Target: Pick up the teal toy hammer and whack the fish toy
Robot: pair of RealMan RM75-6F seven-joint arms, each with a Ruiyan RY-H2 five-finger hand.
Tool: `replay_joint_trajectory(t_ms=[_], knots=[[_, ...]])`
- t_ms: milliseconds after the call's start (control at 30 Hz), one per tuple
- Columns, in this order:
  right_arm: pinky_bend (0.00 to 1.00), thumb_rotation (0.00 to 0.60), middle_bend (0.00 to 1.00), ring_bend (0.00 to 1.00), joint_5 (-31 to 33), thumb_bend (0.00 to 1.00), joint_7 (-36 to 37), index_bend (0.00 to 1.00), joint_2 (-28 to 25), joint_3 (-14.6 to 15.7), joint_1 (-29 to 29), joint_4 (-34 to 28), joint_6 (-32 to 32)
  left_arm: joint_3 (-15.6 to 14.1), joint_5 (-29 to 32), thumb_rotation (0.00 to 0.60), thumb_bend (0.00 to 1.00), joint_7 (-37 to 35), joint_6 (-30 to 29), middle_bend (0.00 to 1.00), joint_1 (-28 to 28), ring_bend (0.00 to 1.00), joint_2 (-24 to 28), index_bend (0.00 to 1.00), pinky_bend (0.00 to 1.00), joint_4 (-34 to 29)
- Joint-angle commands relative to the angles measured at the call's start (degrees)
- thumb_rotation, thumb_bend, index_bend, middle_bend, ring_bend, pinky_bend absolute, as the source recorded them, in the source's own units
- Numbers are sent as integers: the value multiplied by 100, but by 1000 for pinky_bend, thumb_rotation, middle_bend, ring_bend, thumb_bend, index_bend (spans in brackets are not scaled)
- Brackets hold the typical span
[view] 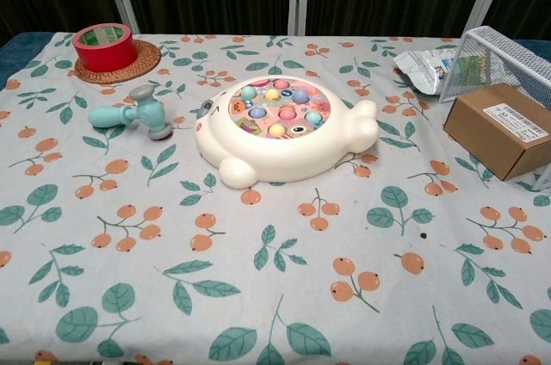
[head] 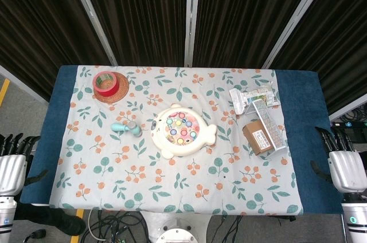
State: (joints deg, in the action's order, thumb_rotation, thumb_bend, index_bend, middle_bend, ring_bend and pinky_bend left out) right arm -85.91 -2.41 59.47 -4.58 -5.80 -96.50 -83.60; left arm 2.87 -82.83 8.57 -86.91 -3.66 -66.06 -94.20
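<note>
The teal toy hammer [head: 127, 128] [view: 133, 114] with a grey head lies flat on the cloth, just left of the fish toy. The cream fish toy [head: 182, 130] [view: 282, 131] sits mid-table with several coloured pegs on its top. My left hand [head: 12, 165] hangs beside the table's left edge, fingers pointing forward and apart, holding nothing. Beside the right edge my right hand [head: 344, 163] is in the same pose, also empty. Both hands are far from the hammer. Neither hand shows in the chest view.
A red tape roll [head: 105, 83] [view: 104, 46] rests on a woven coaster at the back left. At the right stand a brown cardboard box [head: 258, 137] [view: 504, 129], a wire mesh basket [head: 269, 124] [view: 499, 59] and a plastic packet [head: 252, 97] [view: 422, 64].
</note>
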Motion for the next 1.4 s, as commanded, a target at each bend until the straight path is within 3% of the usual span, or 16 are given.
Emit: replay_joint_trajectory(t_ms=[33,333,500,667,867,1067,1400], knots=[[0,600,125,0,-7,208,13,41,8,12,32,17,-49,8,-11,600,102,20,25,188,-26,69,11,181,20,-16],[0,600,125,0,-31,208,86,40,-7,12,174,42,-307,134,-229,600,155,-3,217,188,-313,69,53,192,20,-64],[0,600,125,0,-109,207,138,40,16,42,190,84,-338,345,-434,600,186,-330,806,187,-895,70,226,209,20,-93],[0,600,125,0,-184,208,192,40,10,61,178,113,-335,640,-353,600,186,-994,1850,203,-1745,71,224,222,30,169],[0,600,125,0,-164,208,167,41,-25,38,198,91,-378,872,90,600,202,-1642,3304,229,-2761,104,-223,249,38,1019],[0,600,125,0,-58,207,78,40,-63,10,208,9,-348,847,404,600,215,-2039,4434,264,-3489,127,-845,279,42,1944],[0,600,125,0,86,207,12,41,-81,-10,140,-58,-149,647,598,600,238,-2211,4971,265,-3879,128,-1503,308,44,2573]])
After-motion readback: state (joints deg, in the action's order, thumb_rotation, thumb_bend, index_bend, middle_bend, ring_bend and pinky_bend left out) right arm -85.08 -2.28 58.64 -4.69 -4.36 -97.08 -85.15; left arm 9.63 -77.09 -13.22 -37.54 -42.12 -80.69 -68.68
